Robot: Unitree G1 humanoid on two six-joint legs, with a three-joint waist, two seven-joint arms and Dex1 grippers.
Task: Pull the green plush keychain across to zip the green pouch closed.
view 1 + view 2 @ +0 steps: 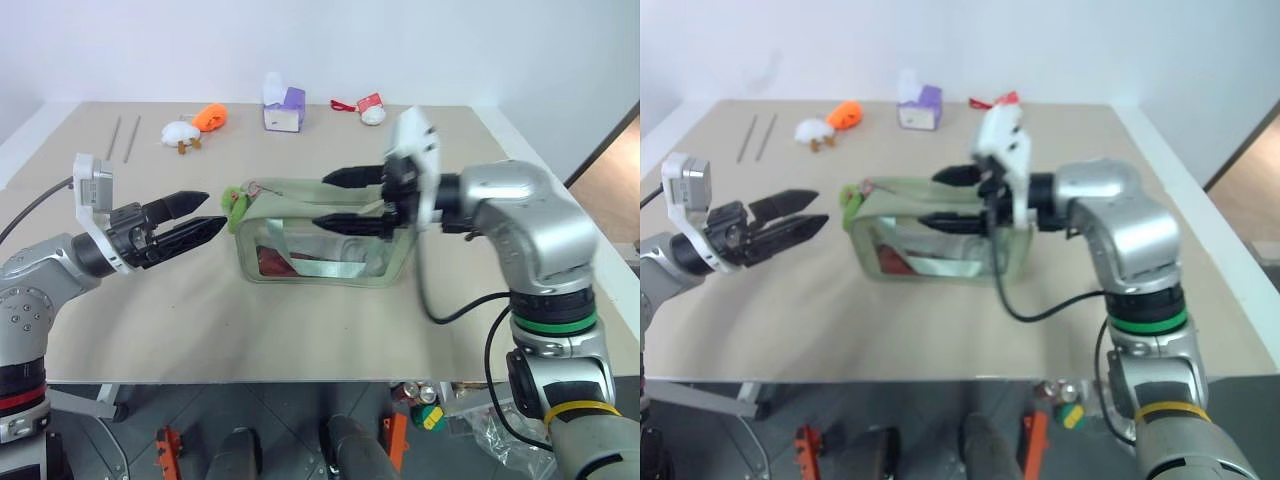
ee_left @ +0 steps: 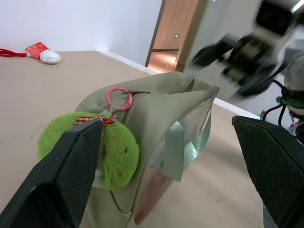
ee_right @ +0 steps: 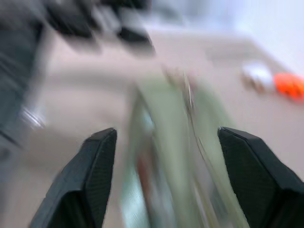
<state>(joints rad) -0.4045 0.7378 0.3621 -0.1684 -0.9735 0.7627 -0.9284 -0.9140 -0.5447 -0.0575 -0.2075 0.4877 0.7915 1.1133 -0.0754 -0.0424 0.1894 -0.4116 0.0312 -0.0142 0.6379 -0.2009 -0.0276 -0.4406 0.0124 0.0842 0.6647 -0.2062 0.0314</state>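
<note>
With green plush keychain (image 2: 90, 147) hanging at green pouch (image 1: 330, 235) end on bench (image 1: 300, 330), left fingers (image 2: 71, 185) wide beside it, right gripper (image 1: 340, 200) spread, empty above: risks snagging red ring, dragging pouch.

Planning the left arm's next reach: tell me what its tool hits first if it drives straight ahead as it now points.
Most likely the green plush keychain hanging at the near end of the green pouch; the open left tool points right at it, though depth is uncertain.
</note>
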